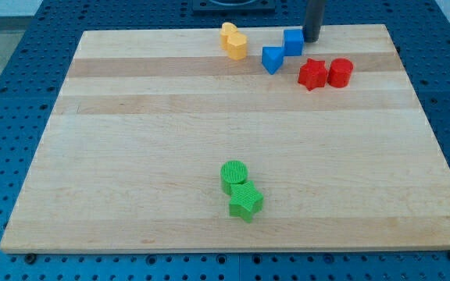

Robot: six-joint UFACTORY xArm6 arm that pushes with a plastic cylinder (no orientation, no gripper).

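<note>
Standing at the view's top, my tip (312, 39) is seen just right of the blue cube (293, 41), apparently touching it; no end effector is fitted, only a bare rod. A blue wedge-like block (272, 59) lies just below-left. Red star (312, 74) and red cylinder (340, 72) touch nearby. Yellow blocks (233, 41) lie left. Green cylinder (234, 176) and green star (245, 203) touch near the wooden table's (131, 156) bottom.

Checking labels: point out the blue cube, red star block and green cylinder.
blue cube (293, 41), camera view, front face.
red star-shaped block (312, 74), camera view, top face centre.
green cylinder block (234, 172), camera view, round top.
</note>
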